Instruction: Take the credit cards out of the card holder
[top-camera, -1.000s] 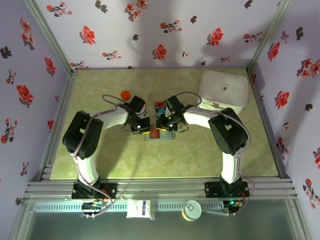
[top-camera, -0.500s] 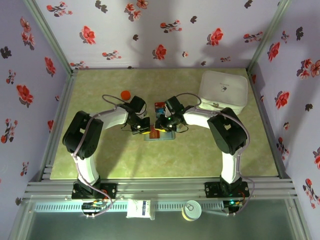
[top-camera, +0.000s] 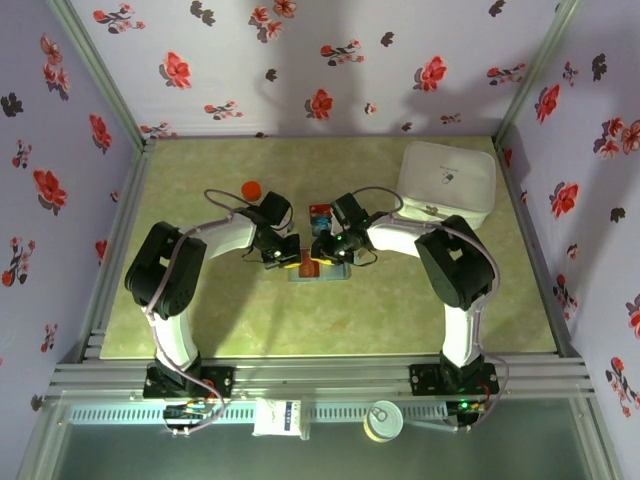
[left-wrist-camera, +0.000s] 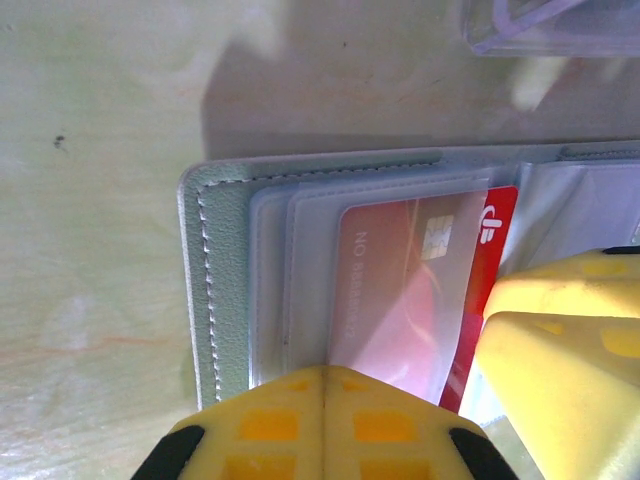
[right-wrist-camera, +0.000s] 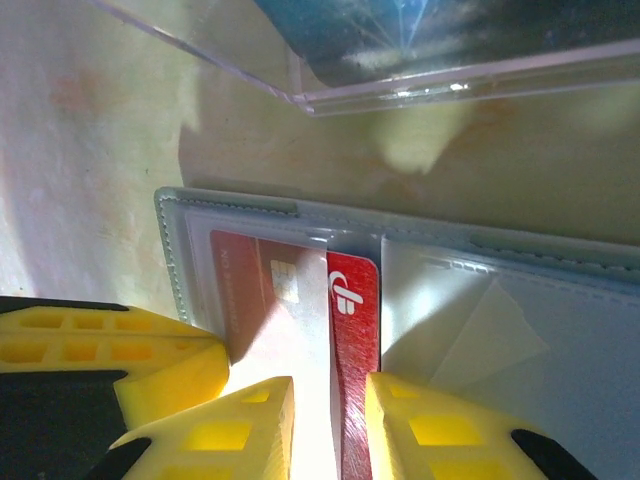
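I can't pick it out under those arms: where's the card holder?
The card holder lies open mid-table in the top view, under the tips of the left gripper and right gripper, a clear plastic box beyond it.

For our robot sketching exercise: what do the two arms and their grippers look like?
The left arm and right arm have white links, bulky black joints and a thin grey cable looping to the wrist. The left gripper and right gripper carry blocky yellow fingers moulded with square recesses, on black mounts.
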